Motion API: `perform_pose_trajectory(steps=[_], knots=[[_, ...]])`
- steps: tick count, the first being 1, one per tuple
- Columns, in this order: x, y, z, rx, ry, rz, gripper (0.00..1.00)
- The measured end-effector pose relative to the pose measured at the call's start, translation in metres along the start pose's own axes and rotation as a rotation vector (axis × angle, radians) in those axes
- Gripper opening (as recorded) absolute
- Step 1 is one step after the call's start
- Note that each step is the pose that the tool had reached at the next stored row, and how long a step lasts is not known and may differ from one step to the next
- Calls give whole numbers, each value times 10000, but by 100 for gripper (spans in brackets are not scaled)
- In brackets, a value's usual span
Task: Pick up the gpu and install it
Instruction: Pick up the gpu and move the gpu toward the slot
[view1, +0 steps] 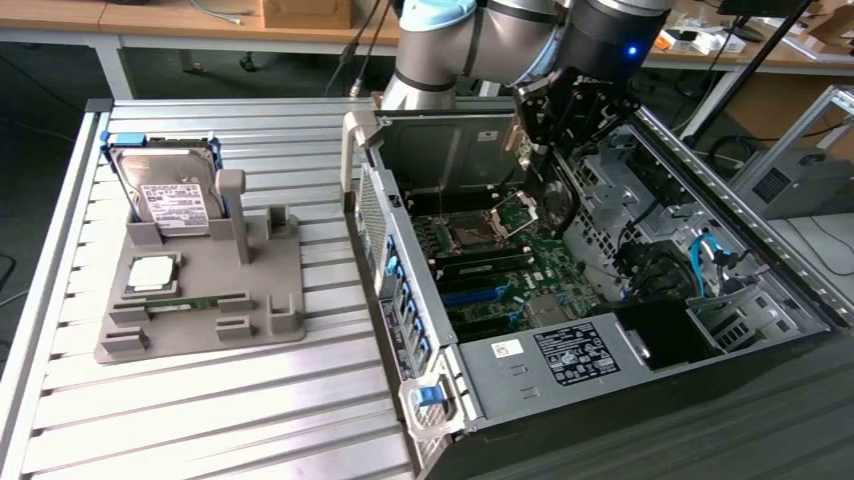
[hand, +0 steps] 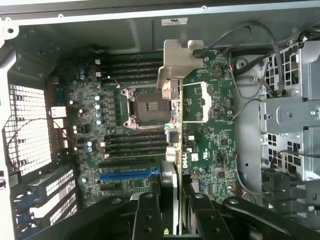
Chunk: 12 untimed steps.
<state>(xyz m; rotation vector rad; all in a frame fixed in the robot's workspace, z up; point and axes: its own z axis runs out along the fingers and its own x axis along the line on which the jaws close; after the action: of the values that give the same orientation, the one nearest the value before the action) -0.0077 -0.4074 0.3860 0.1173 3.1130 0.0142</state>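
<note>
**A:** How far along is it?

**B:** Closest to the wrist camera, the pincer (hand: 174, 222) is clamped on the gpu (hand: 176, 62), one finger against each face. The card shows edge-on, its silver bracket at the end away from the fingers. So I'd call the pick-up done.

**A:** Is it seated?

**B:** No. It hangs over the motherboard (hand: 215, 130) of the open computer case (view1: 387, 250), and I judge it clear of the board. The blue slot (hand: 127, 175) below lies bare, off to one side of the card's edge.

**A:** So the install is what's left?

**B:** As I read it, yes. The card is over the case but not in any slot.

**A:** And farther out?

**B:** On the worktop (view1: 200, 420), well apart from the case, a grey holder (view1: 267, 320) carries the hard drive (view1: 174, 205) upright and a memory stick (view1: 200, 300) lying flat.
</note>
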Motion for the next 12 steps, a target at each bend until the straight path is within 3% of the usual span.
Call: perform_pose_trajectory(steps=[12], knots=[[-86,-26,24,0,0,1,27]])
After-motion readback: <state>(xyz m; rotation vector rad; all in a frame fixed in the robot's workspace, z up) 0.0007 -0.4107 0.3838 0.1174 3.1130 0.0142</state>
